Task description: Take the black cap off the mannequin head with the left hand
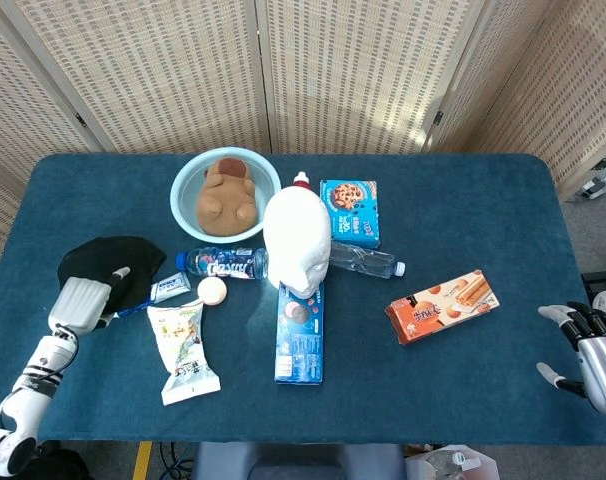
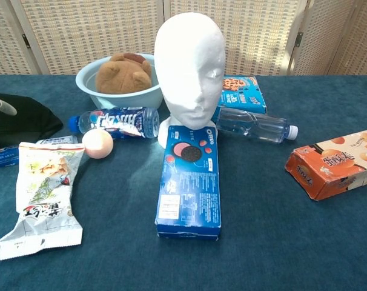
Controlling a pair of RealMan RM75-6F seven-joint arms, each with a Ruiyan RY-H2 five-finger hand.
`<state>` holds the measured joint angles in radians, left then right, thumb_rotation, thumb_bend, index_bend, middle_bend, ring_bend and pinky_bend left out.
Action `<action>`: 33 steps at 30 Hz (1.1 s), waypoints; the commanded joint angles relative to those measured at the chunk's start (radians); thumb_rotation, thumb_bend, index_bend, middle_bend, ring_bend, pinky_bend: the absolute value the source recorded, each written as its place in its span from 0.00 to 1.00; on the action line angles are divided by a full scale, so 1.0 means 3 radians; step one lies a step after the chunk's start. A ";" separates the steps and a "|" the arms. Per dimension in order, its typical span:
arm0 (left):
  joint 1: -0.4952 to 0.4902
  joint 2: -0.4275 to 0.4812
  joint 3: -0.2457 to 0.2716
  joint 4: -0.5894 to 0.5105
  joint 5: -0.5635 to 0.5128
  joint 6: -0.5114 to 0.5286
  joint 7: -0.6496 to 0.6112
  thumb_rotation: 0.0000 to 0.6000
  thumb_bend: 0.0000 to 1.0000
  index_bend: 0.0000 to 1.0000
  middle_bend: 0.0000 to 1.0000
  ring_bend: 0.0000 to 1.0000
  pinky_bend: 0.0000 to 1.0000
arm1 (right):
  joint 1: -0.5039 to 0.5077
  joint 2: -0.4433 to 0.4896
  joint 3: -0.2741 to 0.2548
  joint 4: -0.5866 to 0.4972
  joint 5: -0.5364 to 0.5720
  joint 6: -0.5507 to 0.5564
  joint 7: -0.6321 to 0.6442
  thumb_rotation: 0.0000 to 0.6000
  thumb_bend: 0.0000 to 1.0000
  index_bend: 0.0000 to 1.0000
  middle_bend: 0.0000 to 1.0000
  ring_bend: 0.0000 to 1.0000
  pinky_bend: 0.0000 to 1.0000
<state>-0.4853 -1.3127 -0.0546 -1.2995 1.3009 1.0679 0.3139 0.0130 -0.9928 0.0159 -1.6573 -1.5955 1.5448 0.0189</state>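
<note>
The white mannequin head (image 1: pixel 297 243) stands bare at the table's middle, facing me in the chest view (image 2: pixel 191 66). The black cap (image 1: pixel 110 264) lies flat on the blue cloth at the far left, also showing at the left edge of the chest view (image 2: pixel 20 118). My left hand (image 1: pixel 83 300) sits at the cap's near edge, one finger stretched over the fabric, with nothing gripped. A fingertip (image 2: pixel 3 107) shows on the cap in the chest view. My right hand (image 1: pixel 588 352) hovers off the table's right edge, fingers spread and empty.
A light-blue bowl (image 1: pixel 188 178) holding a brown plush toy stands behind the head. Around it lie a labelled bottle (image 1: pixel 221 263), a clear bottle (image 1: pixel 365 261), a toothpaste tube (image 1: pixel 168 288), a peach ball (image 1: pixel 213 290), a snack bag (image 1: pixel 183 350), an Oreo box (image 1: pixel 300 332), a cookie box (image 1: pixel 349 210) and an orange box (image 1: pixel 441 305).
</note>
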 commanded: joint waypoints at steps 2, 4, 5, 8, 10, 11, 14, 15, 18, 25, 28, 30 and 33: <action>0.0011 0.0400 -0.0055 -0.0804 -0.0721 -0.0188 0.0862 1.00 0.18 0.01 0.77 0.85 1.00 | 0.0006 -0.0006 0.0001 0.0008 -0.0003 -0.0007 0.0004 1.00 0.11 0.28 0.27 0.16 0.24; 0.0015 0.0462 -0.0066 -0.1035 -0.0893 -0.0108 0.1056 1.00 0.13 0.00 0.69 0.76 1.00 | 0.0010 -0.0008 0.0004 0.0011 -0.0003 -0.0008 0.0007 1.00 0.11 0.28 0.27 0.16 0.24; 0.0017 0.0482 -0.0068 -0.1116 -0.0927 -0.0071 0.1105 1.00 0.12 0.00 0.66 0.72 1.00 | 0.0011 -0.0009 0.0005 0.0013 -0.0003 -0.0008 0.0009 1.00 0.11 0.28 0.27 0.16 0.24; 0.0048 0.0521 -0.0054 -0.1284 -0.0897 0.0085 0.1168 1.00 0.11 0.00 0.52 0.57 0.93 | 0.0013 -0.0009 0.0008 0.0018 -0.0002 -0.0008 0.0015 1.00 0.11 0.28 0.27 0.16 0.24; 0.0068 0.0548 -0.0040 -0.1378 -0.0905 0.0138 0.1180 1.00 0.10 0.00 0.39 0.43 0.77 | 0.0014 -0.0009 0.0008 0.0021 -0.0003 -0.0009 0.0017 1.00 0.11 0.28 0.27 0.16 0.24; 0.0077 0.0569 -0.0031 -0.1430 -0.0916 0.0152 0.1185 1.00 0.09 0.00 0.33 0.37 0.69 | 0.0015 -0.0010 0.0008 0.0021 -0.0004 -0.0009 0.0018 1.00 0.11 0.28 0.27 0.16 0.24; 0.0116 0.0654 -0.0015 -0.1625 -0.0915 0.0240 0.1168 1.00 0.08 0.00 0.22 0.26 0.54 | 0.0014 -0.0012 0.0005 0.0027 -0.0007 -0.0008 0.0025 1.00 0.11 0.28 0.27 0.16 0.24; 0.0136 0.0671 -0.0017 -0.1662 -0.0873 0.0287 0.1128 1.00 0.07 0.00 0.19 0.24 0.51 | 0.0014 -0.0012 0.0004 0.0028 -0.0007 -0.0009 0.0026 1.00 0.11 0.28 0.27 0.16 0.24; 0.0245 0.0687 -0.0031 -0.1701 -0.0645 0.0541 0.0934 1.00 0.07 0.00 0.17 0.23 0.49 | 0.0015 -0.0009 -0.0002 0.0034 -0.0015 -0.0013 0.0027 1.00 0.11 0.28 0.27 0.16 0.24; 0.0546 0.0724 0.0011 -0.1718 -0.0224 0.1034 0.0466 1.00 0.07 0.00 0.17 0.23 0.43 | 0.0028 -0.0010 -0.0022 0.0081 -0.0073 -0.0018 0.0050 1.00 0.11 0.28 0.27 0.16 0.24; 0.0681 0.0744 0.0036 -0.1749 -0.0124 0.1217 0.0324 1.00 0.07 0.00 0.17 0.23 0.39 | 0.0040 -0.0019 -0.0035 0.0105 -0.0114 -0.0024 0.0054 1.00 0.11 0.28 0.27 0.16 0.24; 0.0780 0.0740 0.0062 -0.1752 -0.0047 0.1342 0.0217 1.00 0.07 0.00 0.17 0.23 0.38 | 0.0050 -0.0024 -0.0046 0.0117 -0.0139 -0.0035 0.0060 1.00 0.11 0.28 0.27 0.16 0.24; 0.0916 0.0722 0.0111 -0.1738 0.0069 0.1504 0.0095 1.00 0.07 0.00 0.17 0.23 0.37 | 0.0067 -0.0036 -0.0064 0.0132 -0.0182 -0.0054 0.0058 1.00 0.11 0.28 0.27 0.16 0.24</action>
<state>-0.2303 -1.0941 -0.0326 -1.8215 1.3007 1.4964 0.3639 0.0316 -1.0026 -0.0021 -1.6189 -1.6483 1.5300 0.0364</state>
